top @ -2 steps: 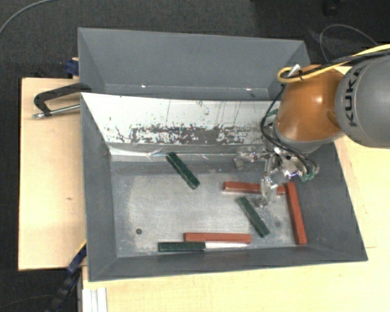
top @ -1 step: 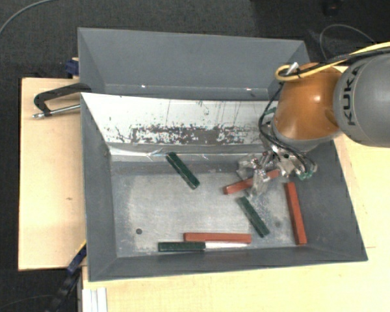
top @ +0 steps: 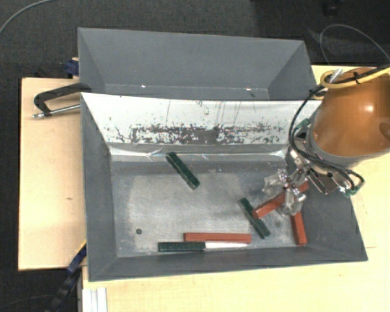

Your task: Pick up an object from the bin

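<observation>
Short red-brown stick (top: 268, 208) on floor near front right corner of bin (top: 94, 194), touching dark green stick (top: 255, 218). Gripper (top: 289, 194) low at its right end; opening and grip cannot be told. Second red stick (top: 299, 228) just beside, along right wall. Row of sticks (top: 205, 242) at front edge

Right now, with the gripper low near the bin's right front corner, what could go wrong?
1. The red stick by the gripper seems to touch a green stick at its left end. A grasp there may drag both or slip.
2. The gripper sits close to the right wall, with a second red stick along its foot. A small sideways move could bump either.
</observation>
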Controlling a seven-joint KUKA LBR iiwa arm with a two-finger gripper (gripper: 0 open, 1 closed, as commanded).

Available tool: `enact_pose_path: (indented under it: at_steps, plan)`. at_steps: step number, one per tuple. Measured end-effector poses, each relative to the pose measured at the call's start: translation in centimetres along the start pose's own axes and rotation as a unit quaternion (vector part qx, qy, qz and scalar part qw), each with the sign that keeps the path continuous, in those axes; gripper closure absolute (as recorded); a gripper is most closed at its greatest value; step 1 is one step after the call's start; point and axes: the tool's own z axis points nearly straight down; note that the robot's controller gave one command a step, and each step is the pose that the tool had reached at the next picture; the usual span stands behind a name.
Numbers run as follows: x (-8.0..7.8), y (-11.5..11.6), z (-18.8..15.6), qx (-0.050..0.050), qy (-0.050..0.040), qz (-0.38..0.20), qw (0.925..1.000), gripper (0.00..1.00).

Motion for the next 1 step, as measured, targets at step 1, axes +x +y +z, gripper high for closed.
enact_pose_path:
  at_steps: [1]
  plan:
    - [-1.28, 0.26, -6.03, 0.002, -0.0048, -0.005, 1.0000, 1.00]
